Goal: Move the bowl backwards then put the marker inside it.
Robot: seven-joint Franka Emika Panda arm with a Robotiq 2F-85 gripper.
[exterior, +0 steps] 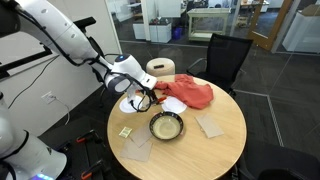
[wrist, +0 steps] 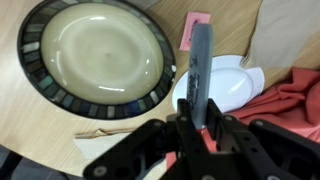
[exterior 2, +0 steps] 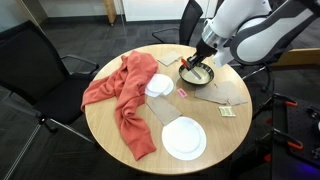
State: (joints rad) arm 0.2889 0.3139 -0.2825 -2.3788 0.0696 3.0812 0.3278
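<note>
The bowl (exterior: 166, 126) has a dark rim and a pale yellowish inside, and stands on the round wooden table in both exterior views (exterior 2: 197, 74). In the wrist view it fills the upper left (wrist: 95, 55). My gripper (wrist: 198, 125) is shut on the marker (wrist: 201, 65), a thin stick that looks grey here with a reddish end between the fingers. The marker points outward, just right of the bowl's rim and over a white disc (wrist: 232, 85). In the exterior views the gripper (exterior: 143, 100) (exterior 2: 190, 65) hovers well above the table, near the bowl.
A red cloth (exterior: 190, 93) (exterior 2: 120, 95) lies across the table. There are white discs (exterior 2: 184, 138) (exterior 2: 158, 85), a pink piece (wrist: 192, 28), a yellow square piece (exterior: 126, 131) and brown sheets (exterior: 210, 126). A pale stool (exterior: 160, 69) stands at the back. Black chairs (exterior: 228, 58) surround the table.
</note>
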